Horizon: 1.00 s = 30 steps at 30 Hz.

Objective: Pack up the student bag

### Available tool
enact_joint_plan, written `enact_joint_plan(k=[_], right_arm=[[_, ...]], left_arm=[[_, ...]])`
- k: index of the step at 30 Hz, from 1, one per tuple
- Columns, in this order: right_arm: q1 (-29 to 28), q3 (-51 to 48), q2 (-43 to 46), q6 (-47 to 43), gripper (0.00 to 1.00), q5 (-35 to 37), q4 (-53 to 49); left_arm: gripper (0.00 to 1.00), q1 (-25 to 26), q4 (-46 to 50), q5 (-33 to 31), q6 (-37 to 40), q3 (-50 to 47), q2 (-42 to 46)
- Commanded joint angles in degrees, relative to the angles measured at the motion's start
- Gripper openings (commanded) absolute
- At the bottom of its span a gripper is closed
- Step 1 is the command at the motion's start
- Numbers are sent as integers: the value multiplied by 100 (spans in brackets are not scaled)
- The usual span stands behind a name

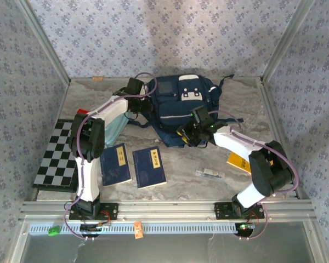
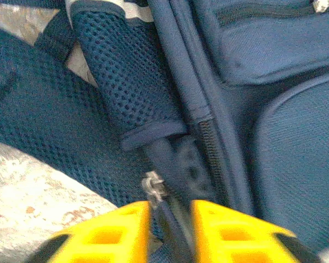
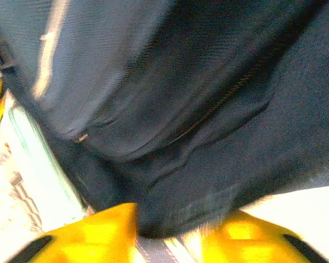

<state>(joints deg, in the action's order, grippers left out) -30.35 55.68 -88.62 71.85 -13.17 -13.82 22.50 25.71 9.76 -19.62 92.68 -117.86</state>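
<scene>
Both arms are stretched to the student bag (image 1: 175,109), laid at the table's (image 1: 241,104) back, with the left gripper (image 2: 171,211) narrowly parted astride its dark strap (image 2: 164,159) and the right gripper (image 3: 170,219) about a fabric fold; whether either is pinched, and the bag's contents, cannot be told.

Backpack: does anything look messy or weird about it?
Nothing looks broken or spilled. The student bag lies flat on the table, its straps sprawled out. Two blue books lie side by side outside it, not yet packed.
</scene>
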Motion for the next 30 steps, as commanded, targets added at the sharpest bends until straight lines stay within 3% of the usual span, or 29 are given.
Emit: enact_joint_plan(k=[1, 5, 9, 14, 22, 30], right_arm=[[-127, 241, 436, -687, 49, 573, -357], [-133, -169, 920, -1357, 67, 508, -501], [-236, -269, 1195, -2202, 73, 189, -1015], [-782, -372, 1475, -3000, 73, 216, -1543], [-1785, -768, 1336, -2968, 66, 567, -1249], [-2444, -823, 731, -2583, 59, 764, -477]], left_arm=[[41, 9, 201, 570, -178, -523, 874], [47, 106, 23, 636, -875, -1710, 2022], [50, 440, -5, 247, -1595, -2825, 3061], [55, 1197, 90, -205, -2385, -3914, 4161], [59, 2008, 71, -915, -3289, -5267, 5172], [61, 2030, -330, -1245, -3281, -5756, 5116]])
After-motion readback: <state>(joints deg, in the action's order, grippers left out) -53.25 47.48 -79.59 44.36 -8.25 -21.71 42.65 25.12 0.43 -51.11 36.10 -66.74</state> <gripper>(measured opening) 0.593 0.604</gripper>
